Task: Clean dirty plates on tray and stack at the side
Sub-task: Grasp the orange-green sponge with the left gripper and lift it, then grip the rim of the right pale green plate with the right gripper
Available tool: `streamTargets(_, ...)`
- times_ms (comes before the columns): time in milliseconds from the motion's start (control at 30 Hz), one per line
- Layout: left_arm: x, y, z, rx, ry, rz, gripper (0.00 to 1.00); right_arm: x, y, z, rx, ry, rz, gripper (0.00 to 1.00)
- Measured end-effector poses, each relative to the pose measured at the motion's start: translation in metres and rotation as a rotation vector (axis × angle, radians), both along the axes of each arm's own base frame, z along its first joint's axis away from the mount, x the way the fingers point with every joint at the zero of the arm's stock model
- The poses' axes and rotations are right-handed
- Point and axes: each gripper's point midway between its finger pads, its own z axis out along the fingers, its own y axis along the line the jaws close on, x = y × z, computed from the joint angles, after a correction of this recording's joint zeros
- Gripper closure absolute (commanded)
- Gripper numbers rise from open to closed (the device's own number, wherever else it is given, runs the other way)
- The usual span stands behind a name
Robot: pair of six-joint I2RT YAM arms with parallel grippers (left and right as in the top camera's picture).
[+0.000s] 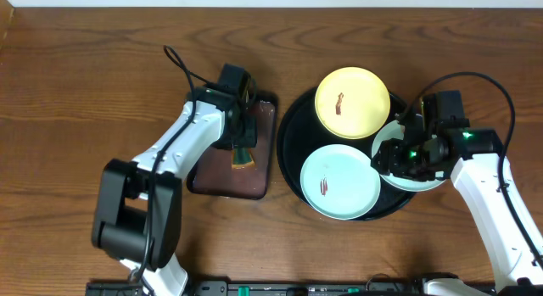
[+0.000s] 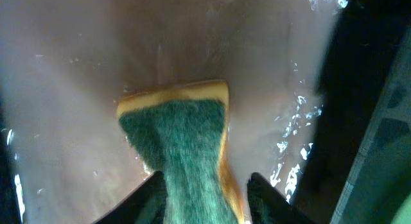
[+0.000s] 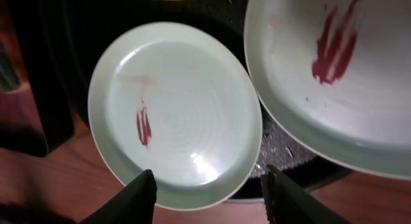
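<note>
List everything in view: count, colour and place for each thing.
table: one, brown wood, under everything
black tray: one, black and round, right of centre
brown tray: one, dark brown and rectangular, just left of the black tray
yellow plate: one, pale yellow with a red-brown smear, far side of the black tray
mint plates: two, pale mint, both smeared red; one at the tray's near side, the other at its right rim
sponge: one, yellow with a green face, over the brown tray
left gripper: one, black, closed on the sponge
right gripper: one, black, jaws apart over the mint plates
</note>
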Motion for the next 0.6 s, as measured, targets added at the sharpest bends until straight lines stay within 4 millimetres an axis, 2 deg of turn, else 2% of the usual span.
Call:
streamTargets(67,0.000,0.000,-0.011,0.007,0.024,0.004,0.87,-0.002,-0.001,-0.001,-0.007,0.010,-0.004,0.48)
streamTargets(100,-0.002,0.001,-0.022,0.018,0.048,0.001,0.92,-0.003,-0.002,-0.001,-0.009,0.013,-0.005,0.48)
streamTargets(200,-0.006,0.004,-0.034,0.030,0.086,0.013,0.93,-0.004,-0.002,-0.002,-0.014,0.020,-0.007,0.50)
streamTargets(367,-0.016,0.007,-0.032,0.041,0.132,0.016,0.93,-0.005,-0.004,-0.004,-0.020,0.024,-0.009,0.54)
streamTargets(500,-0.028,0.011,-0.024,0.059,0.189,0.016,0.93,-0.013,-0.005,-0.020,-0.024,0.047,-0.010,0.59)
streamTargets(600,-0.029,0.012,-0.009,0.059,0.187,0.018,0.92,-0.018,-0.005,-0.032,-0.025,0.061,-0.012,0.61)
